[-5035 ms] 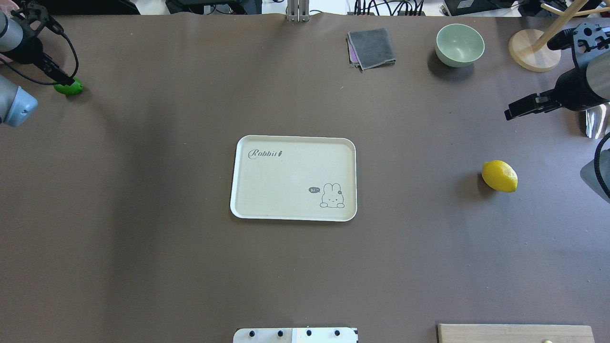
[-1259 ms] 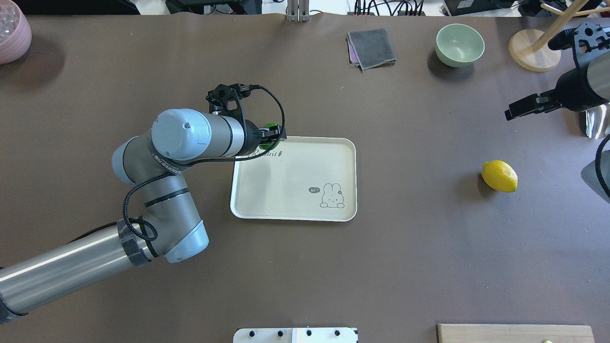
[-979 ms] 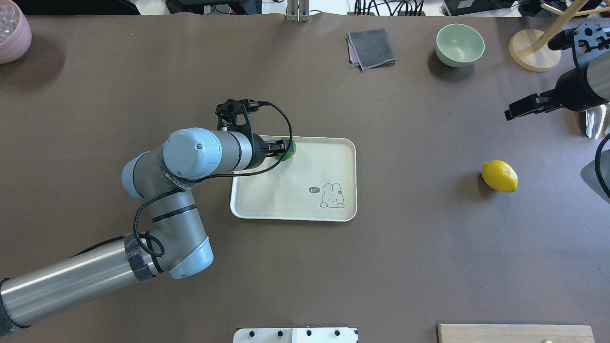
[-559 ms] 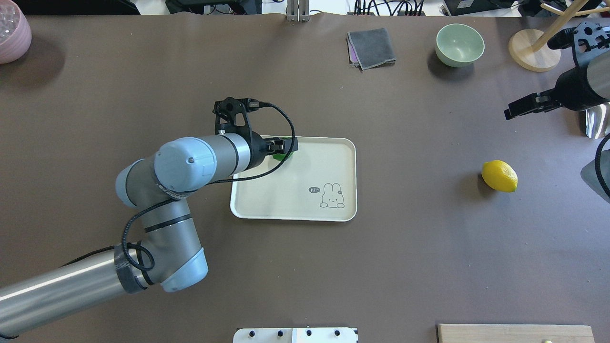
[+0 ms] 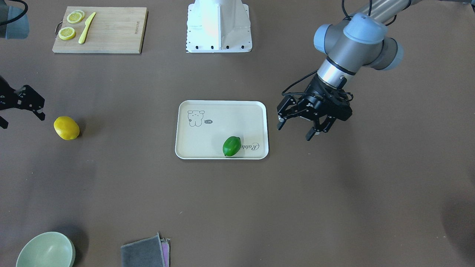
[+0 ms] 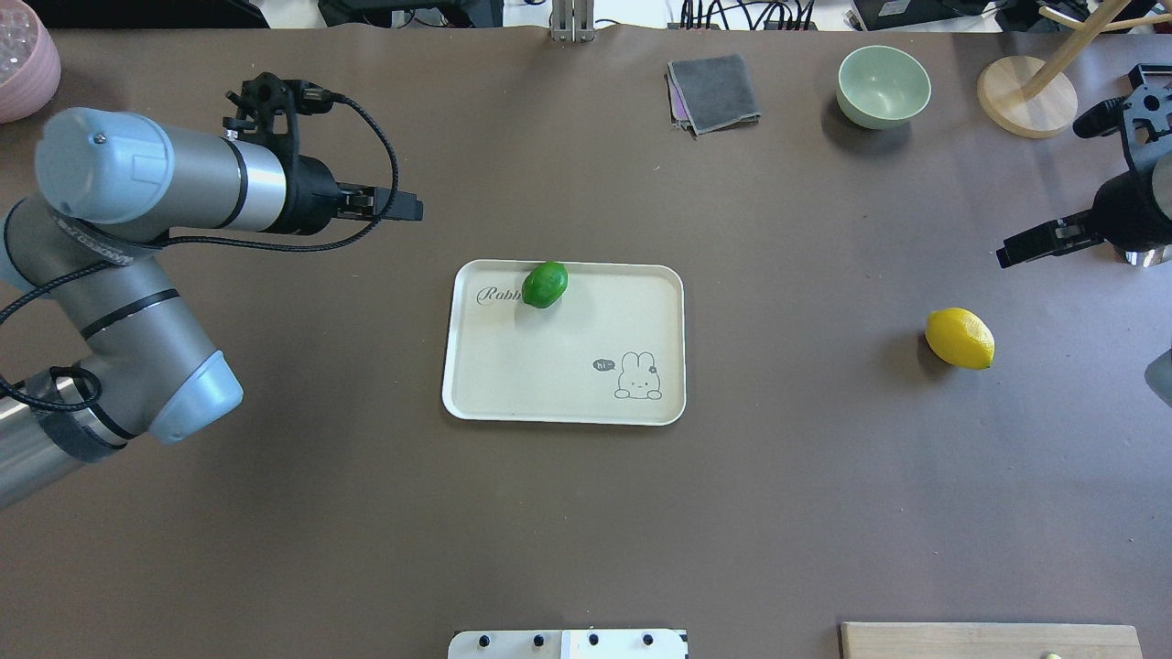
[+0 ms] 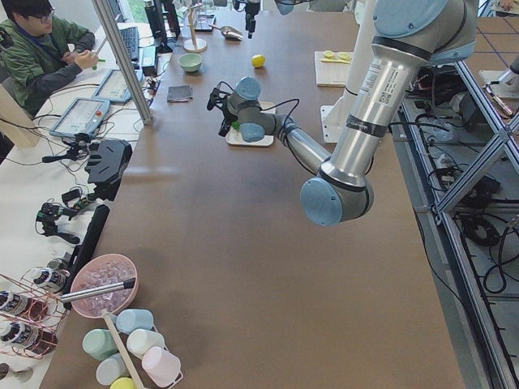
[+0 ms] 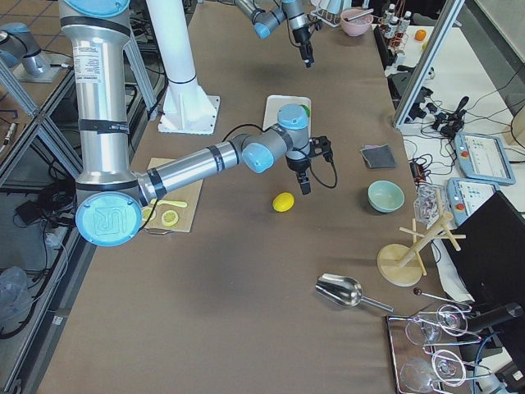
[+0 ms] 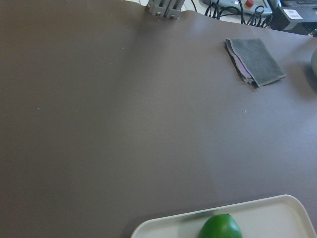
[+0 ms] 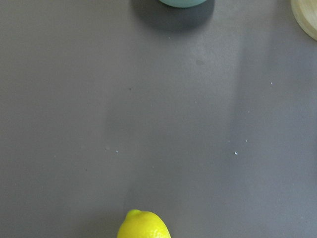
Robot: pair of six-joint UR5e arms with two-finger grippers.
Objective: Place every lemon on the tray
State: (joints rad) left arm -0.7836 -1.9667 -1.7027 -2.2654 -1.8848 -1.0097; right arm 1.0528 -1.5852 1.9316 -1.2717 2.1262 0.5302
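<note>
At the lower right edge of the overhead view, a wooden cutting board (image 6: pixel 989 639) is seen on the brown table (image 6: pixel 275 549). Farther in, at the centre of the frame, the tray (image 6: pixel 513 384) is laid flat. The green lemon (image 6: pixel 545 284) is found resting on it, close to its far rim, with the end of the "Rabbit" script partly covered. The yellow lemon (image 6: pixel 959 338) is seen lying on the bare table at the right of the frame, well apart from the tray. The left gripper (image 5: pixel 294 132) is held over the table to the upper left of the tray in the overhead view, its jaws spread apart and nothing touched. The right gripper (image 6: pixel 1007 256) is held at the right edge, beyond the yellow lemon, its jaws likewise parted and empty. At the top of the frame, a folded grey cloth (image 6: pixel 714 91) and a pale green bowl (image 6: pixel 883 85) are set.
</note>
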